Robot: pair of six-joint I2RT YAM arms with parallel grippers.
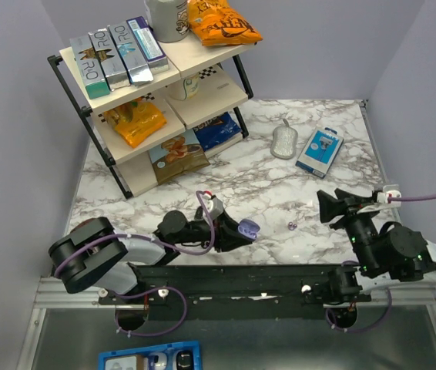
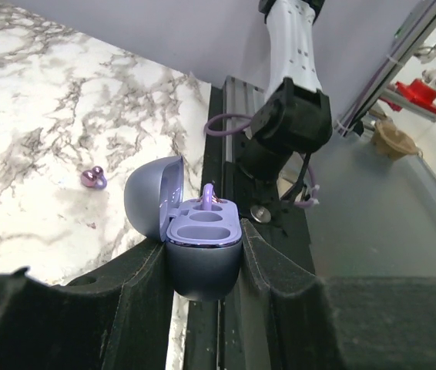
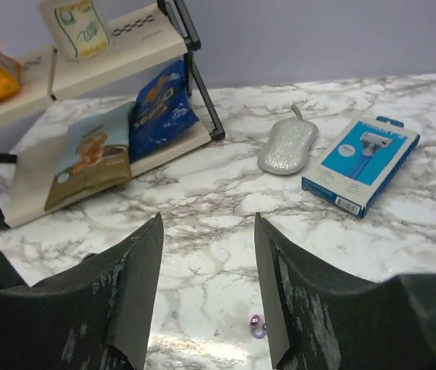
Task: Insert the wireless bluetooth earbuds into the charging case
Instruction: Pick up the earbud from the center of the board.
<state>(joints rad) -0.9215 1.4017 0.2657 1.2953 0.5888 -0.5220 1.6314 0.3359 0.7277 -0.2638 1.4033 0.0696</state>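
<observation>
The left tool (image 2: 204,250) is clamped on the charging case (image 2: 202,284). The case's rounded lavender body is pinched between the two black fingers and held upright over the near part of the marble worktop (image 1: 241,185). The lid (image 2: 152,202) is swung open to one side. One purple earbud (image 2: 210,197) is seated in one of the two wells, with its stem pointing up.

A second, loose earbud (image 1: 292,225), glossy and purple, is seen lying on the worktop a little way from the case, between the two tools and touched by neither.

The right tool (image 3: 208,231) is held with its fingers spread apart and nothing between them, above the worktop. In its wrist view the loose earbud lies low in the frame, by the inner edge of one finger.

Farther back on the worktop, a glittery silver scrubbing sponge and a blue boxed razor (image 3: 360,163) are set side by side, close but apart. At the back left, a shelf rack (image 1: 87,108) is loaded with snack bags (image 1: 135,122).
</observation>
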